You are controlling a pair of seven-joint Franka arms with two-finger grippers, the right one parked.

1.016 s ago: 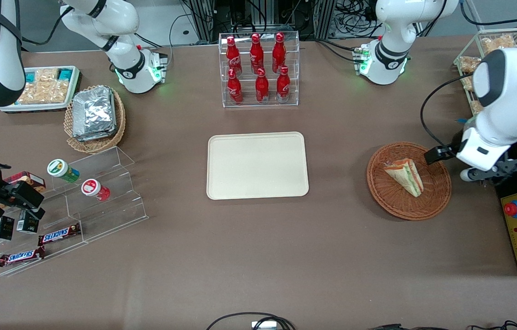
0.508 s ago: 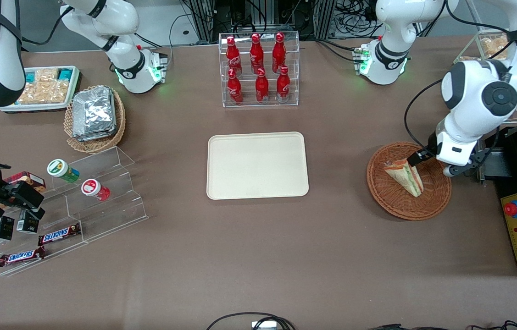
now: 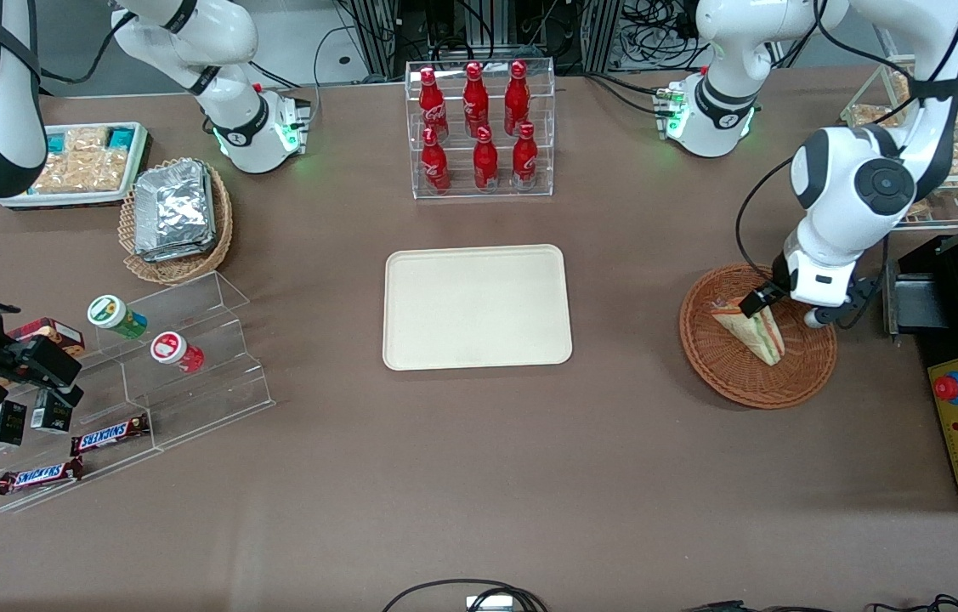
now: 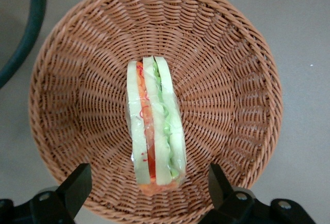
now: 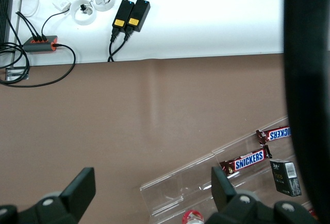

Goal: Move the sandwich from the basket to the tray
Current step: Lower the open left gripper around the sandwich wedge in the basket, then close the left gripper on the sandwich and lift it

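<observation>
The gripper (image 4: 147,193) hangs just above the sandwich (image 4: 154,134), its fingers (image 4: 77,183) wide apart and holding nothing. The sandwich lies in the basket (image 3: 810,361), well apart from the tray (image 3: 476,306)

The sandwich (image 3: 752,331) is a small triangular wedge of white bread in clear wrap, with green and red-orange filling layers showing along its edge (image 4: 154,126). It lies in the basket (image 3: 725,374), a round, shallow, reddish-brown wicker one at the right of the front view, toward the working arm's end of the table. The gripper (image 3: 772,308) hangs directly above the sandwich with its fingers (image 4: 77,185) spread wide on either side. The tray (image 3: 477,307), flat, cream-beige and rectangular with rounded corners, lies bare at the frame's centre, well apart from the basket.
</observation>
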